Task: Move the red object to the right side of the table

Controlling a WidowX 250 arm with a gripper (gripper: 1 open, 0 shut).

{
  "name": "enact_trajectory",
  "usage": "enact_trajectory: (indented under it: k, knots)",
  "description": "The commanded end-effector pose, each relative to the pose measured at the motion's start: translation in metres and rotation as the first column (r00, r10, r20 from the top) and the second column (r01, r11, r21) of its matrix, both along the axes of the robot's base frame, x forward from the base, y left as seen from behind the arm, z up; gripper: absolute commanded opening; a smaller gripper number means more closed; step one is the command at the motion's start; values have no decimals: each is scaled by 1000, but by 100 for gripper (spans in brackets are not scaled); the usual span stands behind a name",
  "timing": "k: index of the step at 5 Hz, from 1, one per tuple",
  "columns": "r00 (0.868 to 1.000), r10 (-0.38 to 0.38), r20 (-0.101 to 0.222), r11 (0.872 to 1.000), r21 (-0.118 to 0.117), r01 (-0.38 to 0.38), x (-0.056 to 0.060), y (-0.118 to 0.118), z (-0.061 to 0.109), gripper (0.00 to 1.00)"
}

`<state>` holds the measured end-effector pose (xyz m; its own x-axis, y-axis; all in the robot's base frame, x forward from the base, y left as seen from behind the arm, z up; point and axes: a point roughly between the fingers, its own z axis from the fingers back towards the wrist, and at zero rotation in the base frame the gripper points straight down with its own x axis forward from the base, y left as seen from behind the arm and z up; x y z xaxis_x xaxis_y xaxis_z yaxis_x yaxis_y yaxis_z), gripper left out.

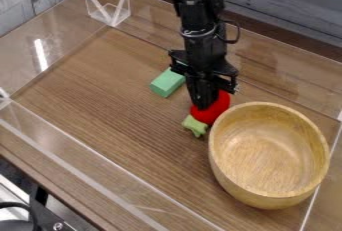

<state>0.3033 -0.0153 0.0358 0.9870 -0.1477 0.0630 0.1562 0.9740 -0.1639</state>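
Observation:
The red object [210, 108] is a small rounded red toy fruit with a pale green leafy tip [197, 125]. It lies on the brown wood-grain table [120, 95] right beside the left rim of a wooden bowl. My gripper [205, 97] comes straight down on it from above, with its black fingers shut on the red body. The fruit's upper part is hidden behind the fingers.
A large wooden bowl [269, 153] sits at the right front, touching or nearly touching the fruit. A plain green block [166, 82] lies just left of the gripper. Clear acrylic walls [80, 165] edge the table, with a small acrylic stand [107, 10] at the back left.

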Motion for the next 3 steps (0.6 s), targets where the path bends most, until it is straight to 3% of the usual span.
enact_trajectory:
  k: [1,3]
  knots:
    - [1000,-17,22,1000,6,17,4,-3,4,0]
    - [1000,-23,21,1000,9,23,4,-3,4,0]
